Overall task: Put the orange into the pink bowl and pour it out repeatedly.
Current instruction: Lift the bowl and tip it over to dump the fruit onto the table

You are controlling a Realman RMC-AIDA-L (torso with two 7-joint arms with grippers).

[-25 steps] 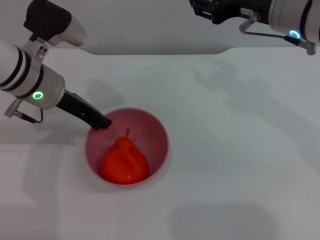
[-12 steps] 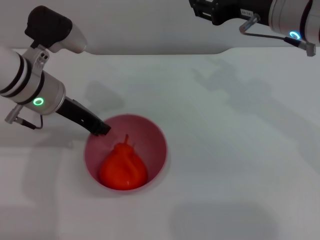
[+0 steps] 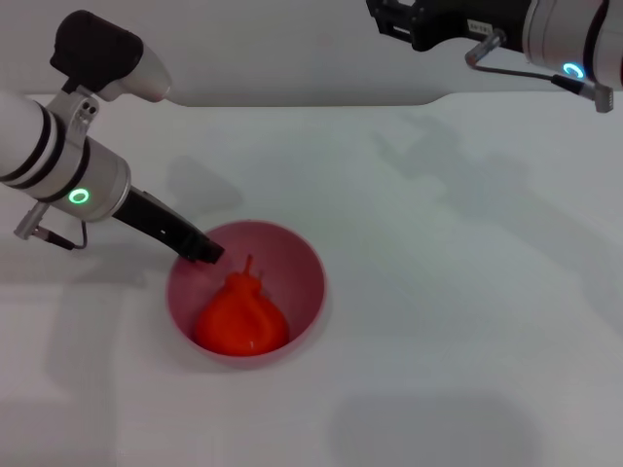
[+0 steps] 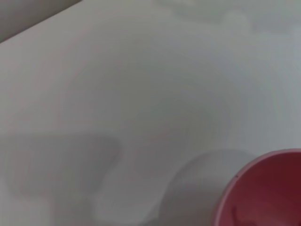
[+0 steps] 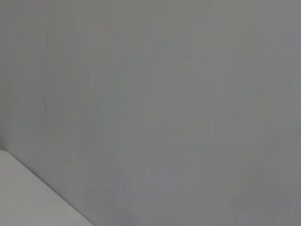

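The pink bowl [image 3: 310,265] stands on the white table in front of me, left of centre. The orange [image 3: 241,317] lies inside it, toward the near wall, with its small stem pointing away from me. My left gripper [image 3: 203,251] reaches in from the left, and its dark fingers are shut on the bowl's far-left rim. The left wrist view catches only a part of the pink bowl [image 4: 270,193] at one corner. High at the far right, my right gripper [image 3: 407,21] is parked above the table's back edge.
The white table [image 3: 458,292] spreads open to the right of the bowl and in front of it. Its back edge runs along the far side, with a grey wall behind. The right wrist view shows a plain grey surface and a white corner of the table.
The left gripper and the bowl shifted slightly toward me and left, then eased back a little. The orange stays inside the bowl. The right arm has not moved.
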